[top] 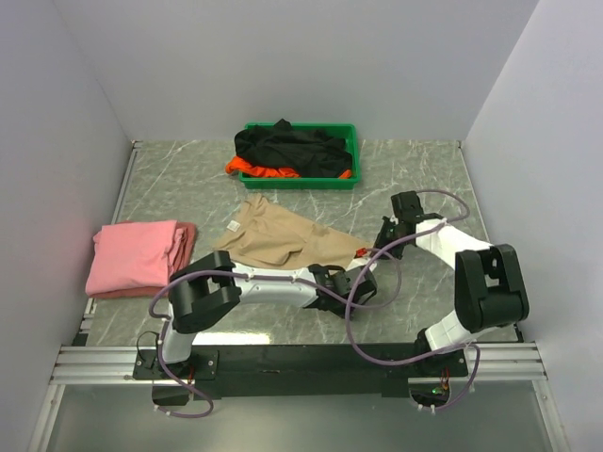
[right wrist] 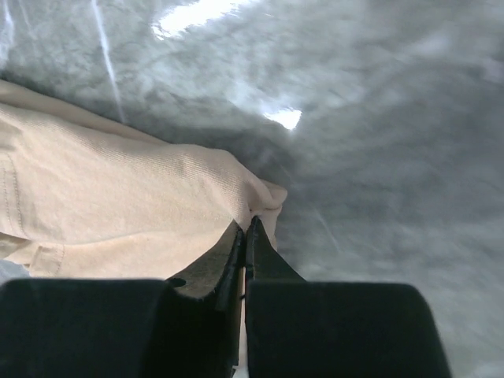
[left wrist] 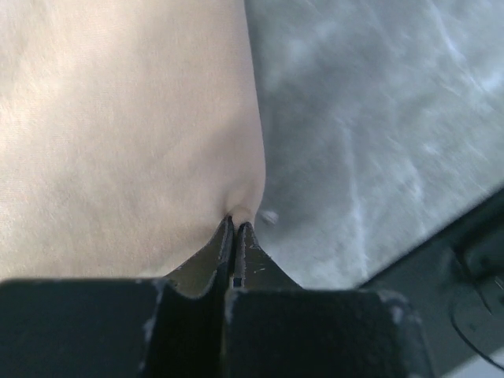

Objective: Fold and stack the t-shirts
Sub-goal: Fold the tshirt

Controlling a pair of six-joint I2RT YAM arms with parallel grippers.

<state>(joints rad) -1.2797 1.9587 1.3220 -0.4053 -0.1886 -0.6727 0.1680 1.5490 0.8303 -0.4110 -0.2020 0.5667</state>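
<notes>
While clamped on the edge of one crumpled beige cotton t-shirt [top: 278,240]: left gripper [left wrist: 235,224], right gripper [right wrist: 246,224] | left of both: one folded pink t-shirt [top: 137,256] | beyond: one black t-shirt [top: 287,149], one orange t-shirt [top: 254,170], in green plastic tray [top: 350,141].

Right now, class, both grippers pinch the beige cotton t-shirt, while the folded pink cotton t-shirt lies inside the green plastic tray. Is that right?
No. The folded pink cotton t-shirt lies on the grey table, outside the green plastic tray, as the top view shows. The left gripper and right gripper do pinch the beige cotton t-shirt.
</notes>
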